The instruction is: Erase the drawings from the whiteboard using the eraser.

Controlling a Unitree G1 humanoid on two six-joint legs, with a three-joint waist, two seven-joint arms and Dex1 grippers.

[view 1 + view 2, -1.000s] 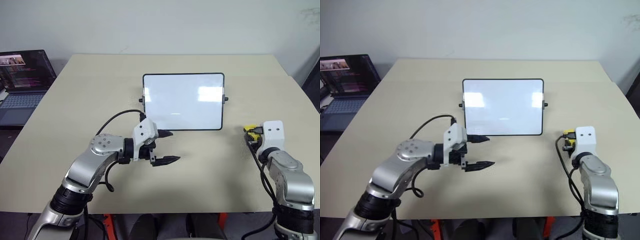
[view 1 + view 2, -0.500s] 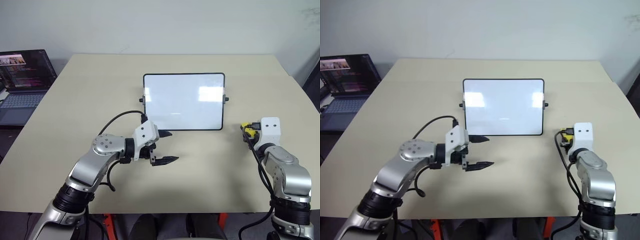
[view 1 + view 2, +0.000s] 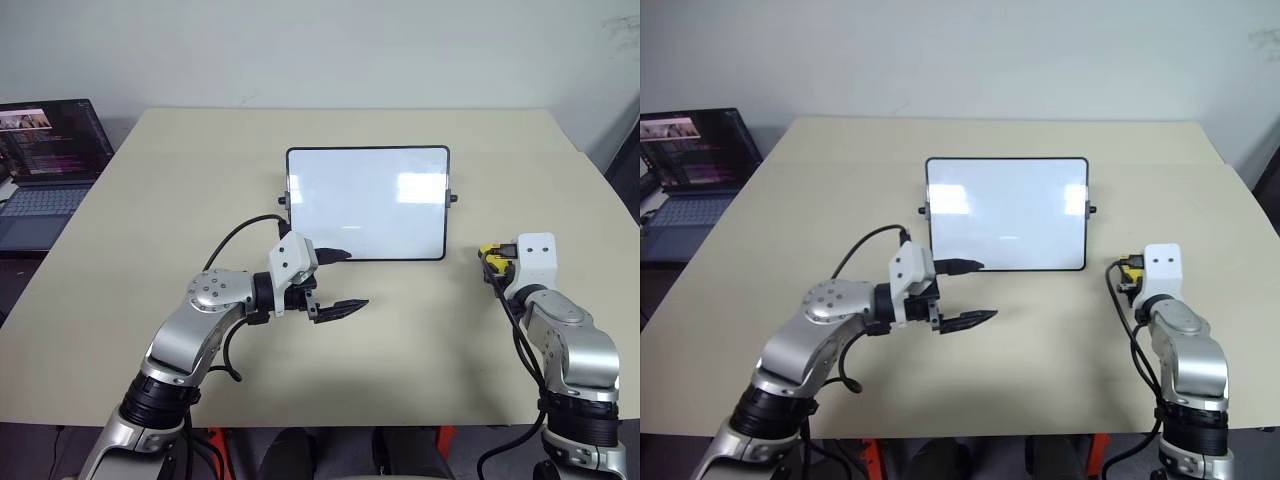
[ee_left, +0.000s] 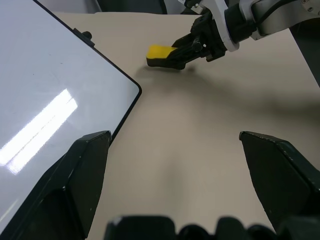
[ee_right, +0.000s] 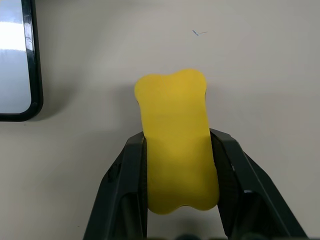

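Here the whiteboard (image 3: 367,203) stands at the centre of the frame in the head views, on a beige tabletop (image 3: 180,190), long sides running left to right, with a small black knob on each short side. Its white surface shows only glare patches; no marker strokes can be made out on it.

The right tool (image 5: 178,200) sits at the right of the frame, just right of the board's lower right corner and apart from it. Its two black fingers (image 5: 125,190) are clamped against the long sides of the yellow eraser (image 5: 176,162), which sticks out past the fingertips. In the right wrist view the eraser has a waisted, bone-like outline, and a rounded corner of the board's black frame is at the left edge. In the left wrist view the eraser appears at top centre, held low over the tabletop with its shadow right beneath; whether it touches the surface cannot be told.

The left tool (image 3: 342,282) is at lower centre of the frame, just below the board's lower left corner, pointing toward the right. Its fingers (image 3: 340,308) are spread wide with nothing between them.

A laptop (image 3: 45,165) with a lit screen stands at the far left edge.
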